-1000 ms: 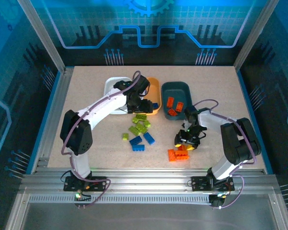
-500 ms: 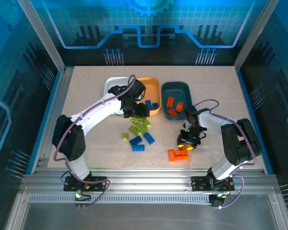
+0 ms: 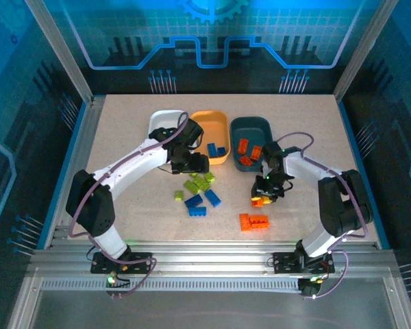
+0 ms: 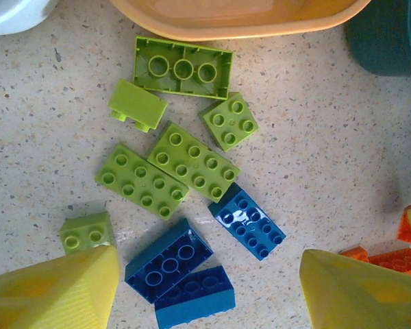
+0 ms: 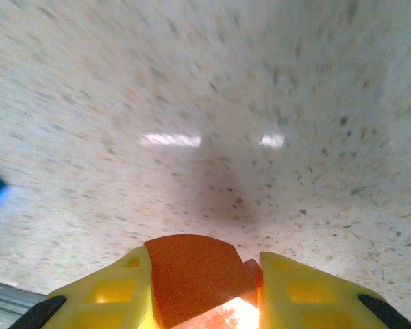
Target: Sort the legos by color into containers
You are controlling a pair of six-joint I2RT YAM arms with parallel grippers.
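We have the right gripper [image 5: 204,291] clamped on a bright orange plastic brick [image 5: 192,271], which sits snug between its yellow fingers [image 5: 106,305] in the right wrist view. The tabletop [image 5: 205,103] behind it is blurred.

From above, that gripper [image 3: 264,195] hangs right of the tabletop's middle, just on the near side of the dark teal plastic tray [image 3: 251,120], where other orange bricks [image 3: 244,146] lie. To do this step well, we should:

- carry the brick high enough to clear the tray's near wall;
- bring it over a bare patch of the tray floor;
- only then part the fingers, low down, so it does not bounce out.

We cannot tell how much of the brick the fingers cover, so we judge a slow, level carry safest.

The right arm rises from its base at the near right corner. Its elbow is out toward the right edge, its forearm reaches in toward the middle, and its wrist is bent down.

The left gripper [image 4: 209,274] stands wide and empty over the lime green bricks [image 4: 192,161] and blue bricks [image 4: 246,219], near the light orange tray [image 3: 207,127]. Its arm stretches long toward the far edge.
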